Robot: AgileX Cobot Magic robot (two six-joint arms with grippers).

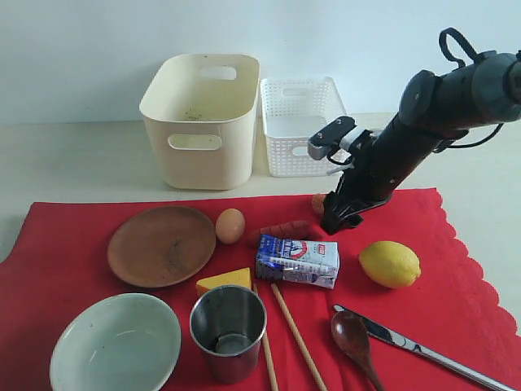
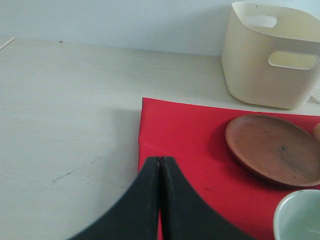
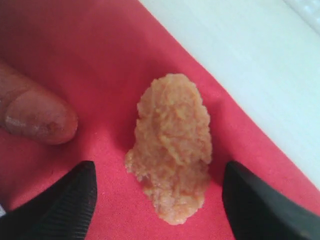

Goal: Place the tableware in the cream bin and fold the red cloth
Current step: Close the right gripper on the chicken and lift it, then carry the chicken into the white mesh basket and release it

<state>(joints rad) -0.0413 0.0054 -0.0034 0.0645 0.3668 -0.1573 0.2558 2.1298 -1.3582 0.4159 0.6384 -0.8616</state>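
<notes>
The red cloth lies spread on the table, carrying the wooden plate, pale bowl, steel cup, two chopsticks, dark spoon and knife. The cream bin stands behind the cloth. My right gripper is low over the cloth's back edge, open, its fingers on either side of a crumbed orange food piece. My left gripper is shut and empty well above the table, short of the cloth; the exterior view does not show it.
A white lattice basket stands right of the cream bin. Egg, sausage, milk carton, lemon and cheese wedge lie among the tableware. The sausage is close beside the right gripper.
</notes>
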